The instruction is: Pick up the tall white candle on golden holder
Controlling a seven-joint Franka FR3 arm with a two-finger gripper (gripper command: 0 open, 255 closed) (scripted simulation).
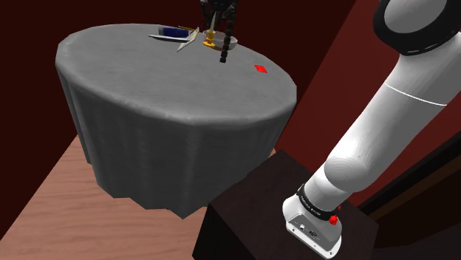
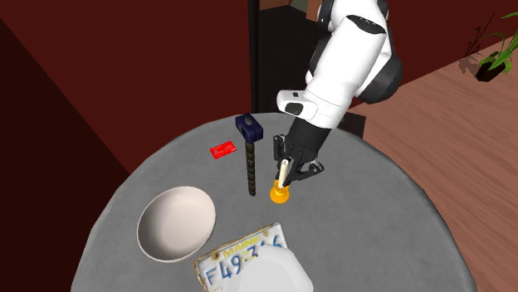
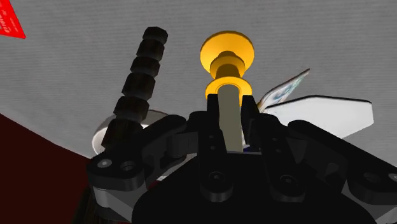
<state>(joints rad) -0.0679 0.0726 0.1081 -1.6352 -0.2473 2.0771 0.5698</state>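
The claw (image 3: 230, 108) is clenched on the pale candle (image 2: 283, 172) above its golden holder (image 3: 227, 54). The grip sits high, so the weighty base could swing and strike the black twisted handle (image 3: 137, 83) just beside it.

A round worktop (image 1: 148, 81) draped in grey cloth stands on a reddish wood floor (image 1: 52, 199), dark red walls (image 2: 100, 66) close behind, a potted plant (image 2: 496, 51) beyond.

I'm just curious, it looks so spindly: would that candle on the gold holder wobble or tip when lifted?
Probably stiff: the candle is a straight slim stick clasped by the gripper. Set down alone it likely tips easily, being tall on a small round golden holder. Its smooth shaft might slip in the hold.
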